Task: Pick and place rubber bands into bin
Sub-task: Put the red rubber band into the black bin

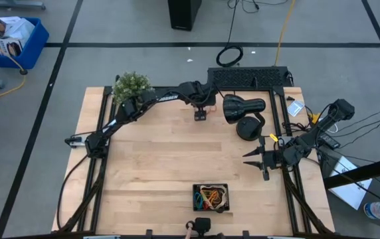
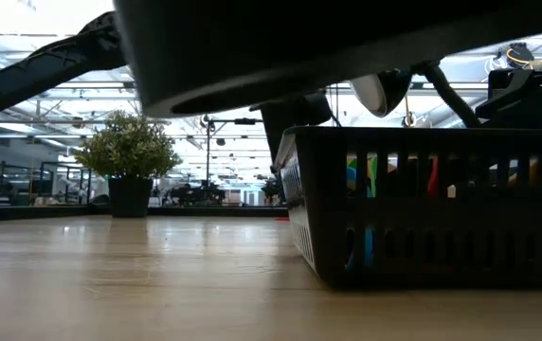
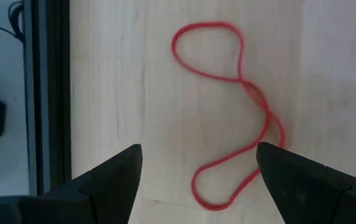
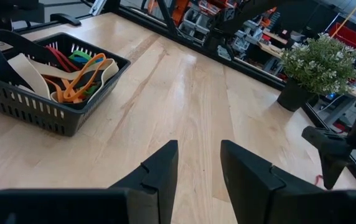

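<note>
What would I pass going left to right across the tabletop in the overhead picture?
Potted plant → left arm's jaws above the red rubber band → bin of rubber bands, at the near edge → black lamp → right arm's jaws.

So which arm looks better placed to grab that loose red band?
The left. Its open claw hangs right over the red rubber band on the table; the right claw sits away by the table's edge.
</note>
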